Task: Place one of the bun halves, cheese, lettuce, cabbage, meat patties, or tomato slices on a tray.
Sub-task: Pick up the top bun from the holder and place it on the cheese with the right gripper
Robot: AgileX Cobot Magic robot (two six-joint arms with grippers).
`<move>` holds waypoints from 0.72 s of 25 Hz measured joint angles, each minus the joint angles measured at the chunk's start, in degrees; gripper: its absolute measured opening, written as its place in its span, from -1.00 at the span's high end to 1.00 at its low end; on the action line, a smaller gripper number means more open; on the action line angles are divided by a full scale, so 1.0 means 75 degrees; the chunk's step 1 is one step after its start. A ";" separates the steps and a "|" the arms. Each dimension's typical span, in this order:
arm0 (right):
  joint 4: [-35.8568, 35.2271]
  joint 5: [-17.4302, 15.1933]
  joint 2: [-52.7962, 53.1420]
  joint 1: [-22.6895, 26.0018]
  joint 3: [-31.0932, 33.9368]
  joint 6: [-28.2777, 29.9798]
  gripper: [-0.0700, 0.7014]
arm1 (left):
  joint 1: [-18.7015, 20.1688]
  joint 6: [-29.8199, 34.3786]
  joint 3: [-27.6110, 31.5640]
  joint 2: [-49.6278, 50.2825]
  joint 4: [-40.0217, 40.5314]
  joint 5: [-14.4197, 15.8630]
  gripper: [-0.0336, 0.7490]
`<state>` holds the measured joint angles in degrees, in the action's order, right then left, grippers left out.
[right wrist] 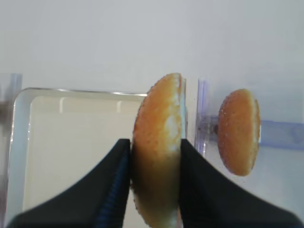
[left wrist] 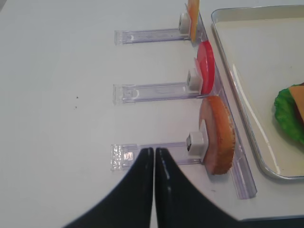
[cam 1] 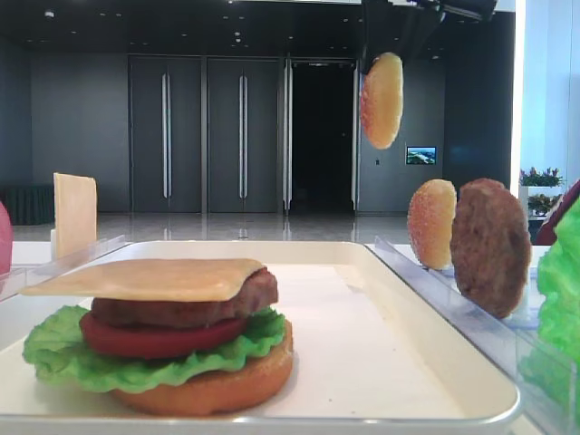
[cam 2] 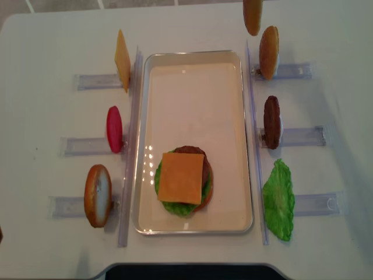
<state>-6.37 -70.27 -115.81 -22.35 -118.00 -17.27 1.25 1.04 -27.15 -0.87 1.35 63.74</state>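
Observation:
My right gripper (right wrist: 155, 144) is shut on a domed golden bun half (right wrist: 159, 118), held on edge. The held bun half (cam 2: 252, 14) hangs in the air above the far right corner of the white tray (cam 2: 192, 53). A second bun half (cam 2: 268, 52) stands in the rack just beside it. On the tray sits a stack (cam 2: 182, 182) of bun base, lettuce, tomato slice and meat patty, with a cheese slice (cam 1: 145, 279) on top. My left gripper (left wrist: 154, 150) is shut and empty, over the table left of the tray, near an orange-brown bun base (left wrist: 217, 135).
Clear racks line both long sides of the tray. On the right stand a meat patty (cam 2: 271, 121) and a lettuce leaf (cam 2: 278, 199). On the left stand a cheese slice (cam 2: 122, 60) and a tomato slice (cam 2: 113, 129).

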 joint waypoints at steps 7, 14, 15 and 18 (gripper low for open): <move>-0.0501 -0.0002 0.0890 -0.0137 0.1032 0.0337 0.21 | 0.0000 0.0000 0.0000 0.0000 0.0000 0.0000 0.93; -0.0527 -0.0002 0.2083 -0.0156 0.1866 0.0522 0.21 | 0.0000 0.0000 0.0000 0.0000 0.0000 0.0000 0.93; -0.0527 -0.0002 0.2259 -0.0156 0.2036 0.0531 0.21 | 0.0000 0.0000 0.0000 0.0000 0.0000 0.0000 0.93; -0.0619 -0.0002 0.2975 -0.0156 0.2701 0.0564 0.21 | 0.0000 0.0000 0.0000 0.0000 0.0000 0.0000 0.93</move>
<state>-11.01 -70.29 -93.49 -23.52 -97.74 -13.04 1.25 1.04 -27.15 -0.87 1.35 63.74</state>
